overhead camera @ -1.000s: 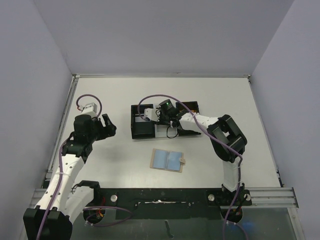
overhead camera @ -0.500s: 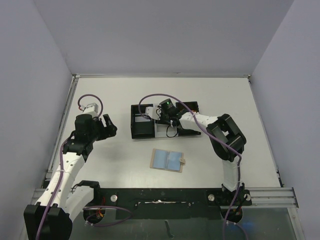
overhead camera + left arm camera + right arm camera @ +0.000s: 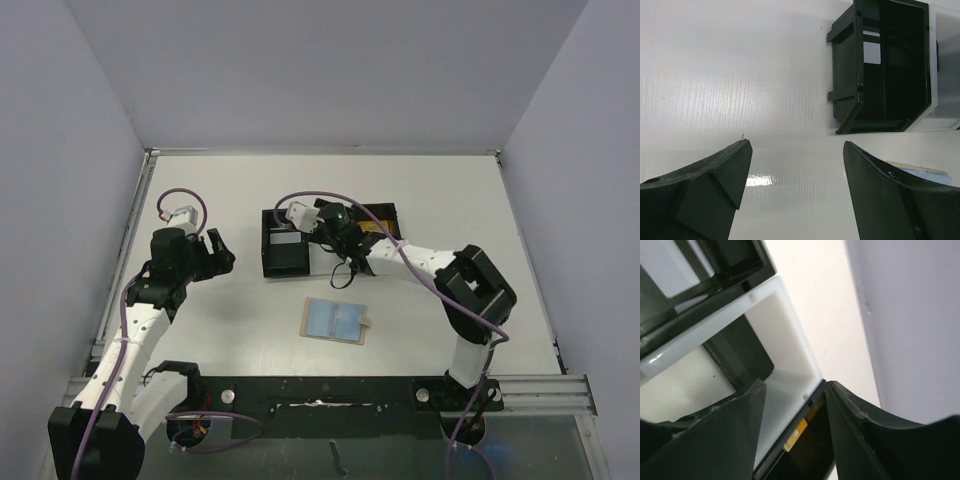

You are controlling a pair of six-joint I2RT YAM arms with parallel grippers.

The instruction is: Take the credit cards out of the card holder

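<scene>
- The table (image 3: 450, 190) bears a black tray (image 3: 282, 262) toward the back and the holder (image 3: 335, 320) nearer the arms. Judging from where the right arm reaches, the step in hand is a drop-off at the tray.
- The right gripper (image 3: 792, 387) hangs over the tray's white middle compartment, fingers parted with nothing between them. To finish cleanly it should lift straight up before swinging away, so that neither finger catches the compartment wall just beside it.
- The left gripper (image 3: 797, 147) hovers well left of the tray, released and empty. It would do well to pin the holder when a card is next pulled, since so light a wallet will likely slide.
- The holder lies open and flat on the table, near the tray's front and between the two arms. It shows two blue-grey panels side by side, a tan border and a small tan tab at its right edge. Whether cards remain inside cannot be told.
- A yellow card (image 3: 797, 432) lies flat in the compartment next to the white one.
</scene>
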